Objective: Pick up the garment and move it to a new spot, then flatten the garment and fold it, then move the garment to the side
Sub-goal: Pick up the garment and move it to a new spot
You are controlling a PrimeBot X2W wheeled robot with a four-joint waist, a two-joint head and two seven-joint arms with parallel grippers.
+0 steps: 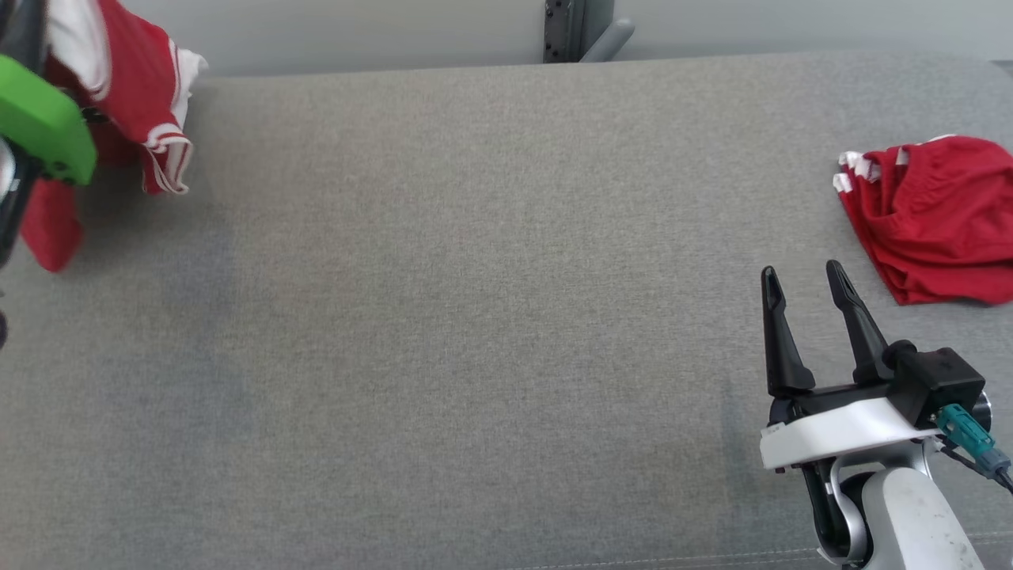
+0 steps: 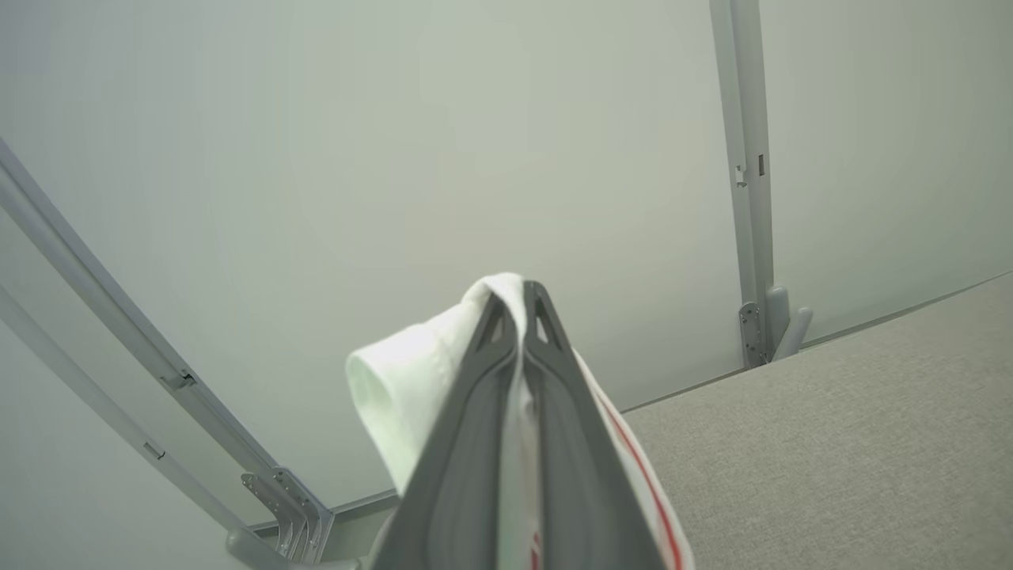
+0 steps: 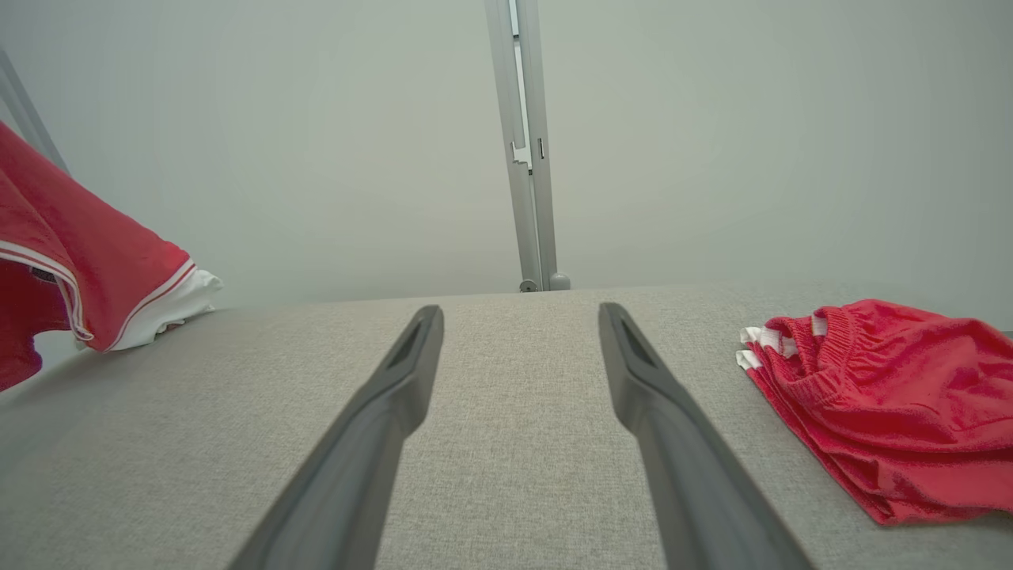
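Left gripper (image 2: 515, 290) clenched, jaws pressed together on a fold of white cloth, the edge of the garment (image 1: 133, 85); white fabric bulges out to one side of the fingers and a thin red stripe runs down the other side. From the head camera the garment hangs bunched at the far left corner of the grey padded surface (image 1: 475, 317): red body, white sleeve ends with red bands, one red lobe drooping lowest. Cannot tell whether the lowest folds touch the surface. A bright green housing (image 1: 41, 120) on the left arm sits in front of the cloth at the frame's left edge. Right gripper (image 1: 804, 274) released, its two dark fingers spread wide with nothing between them, low at the near right over bare grey fabric, tips pointing away from the robot. Just beyond and to the right of those tips lies a second item, red shorts (image 1: 942, 222), crumpled flat on the surface with white trim at the waistband end; not touching the fingers. Grey metal post (image 1: 566, 32) stands behind the surface's far edge against a pale wall (image 3: 752, 142)
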